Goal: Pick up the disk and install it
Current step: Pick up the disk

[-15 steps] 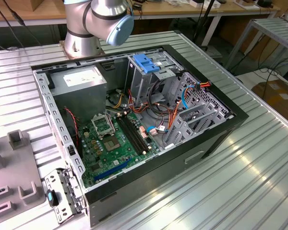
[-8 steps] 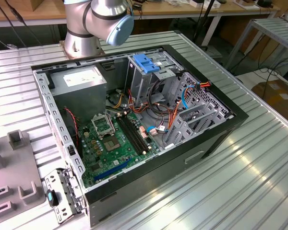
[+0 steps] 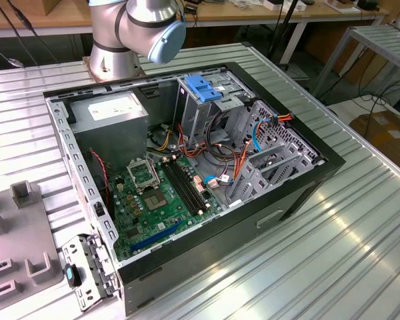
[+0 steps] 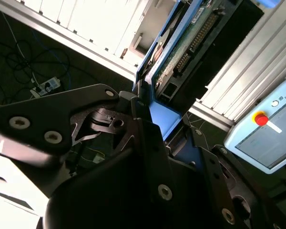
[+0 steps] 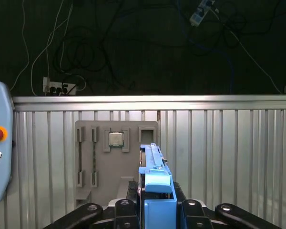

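1. An open black computer case [image 3: 187, 257] lay on its side on a ribbed metal table [image 3: 333, 267].
2. Inside it sat a green motherboard [image 3: 161, 200], with a grey power supply box [image 3: 110, 117] and a metal drive cage [image 3: 203, 100] topped in blue plastic near it.
3. In the first wrist view, a grey fixture plate [image 5: 109, 167] carried a square chip [image 5: 116, 139].
4. A power strip [image 5: 57, 87] and loose cables [image 5: 109, 47] lay on the dark floor [image 5: 157, 71] beyond.
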`<action>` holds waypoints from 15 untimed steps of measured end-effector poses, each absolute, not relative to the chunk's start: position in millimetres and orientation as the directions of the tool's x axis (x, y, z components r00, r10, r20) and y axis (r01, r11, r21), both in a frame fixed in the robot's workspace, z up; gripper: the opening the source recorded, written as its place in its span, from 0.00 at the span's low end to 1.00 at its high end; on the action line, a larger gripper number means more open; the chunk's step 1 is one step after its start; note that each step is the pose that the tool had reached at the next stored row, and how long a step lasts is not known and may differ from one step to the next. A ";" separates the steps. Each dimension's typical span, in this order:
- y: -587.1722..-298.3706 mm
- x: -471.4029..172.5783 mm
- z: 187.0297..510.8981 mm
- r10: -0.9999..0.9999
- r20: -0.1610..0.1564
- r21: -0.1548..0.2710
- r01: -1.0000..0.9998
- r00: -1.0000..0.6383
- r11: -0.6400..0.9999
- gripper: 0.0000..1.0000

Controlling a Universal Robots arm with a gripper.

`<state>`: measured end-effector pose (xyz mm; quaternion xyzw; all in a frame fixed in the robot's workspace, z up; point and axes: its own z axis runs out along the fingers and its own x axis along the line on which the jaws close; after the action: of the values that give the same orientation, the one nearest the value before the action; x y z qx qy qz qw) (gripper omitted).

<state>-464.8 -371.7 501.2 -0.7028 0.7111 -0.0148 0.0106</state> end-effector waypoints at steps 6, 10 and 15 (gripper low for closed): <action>-371.7 -459.5 501.2 -1.000 0.006 -0.036 -0.999 -0.012 0.012 0.37; -371.7 -455.0 501.1 -1.000 0.006 -0.036 -0.999 -0.012 0.012 0.37; -371.7 -450.5 501.1 -1.000 0.006 -0.036 -0.999 -0.012 0.012 0.37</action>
<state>-450.5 -371.7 501.1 -0.7028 0.7111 -0.0148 0.0106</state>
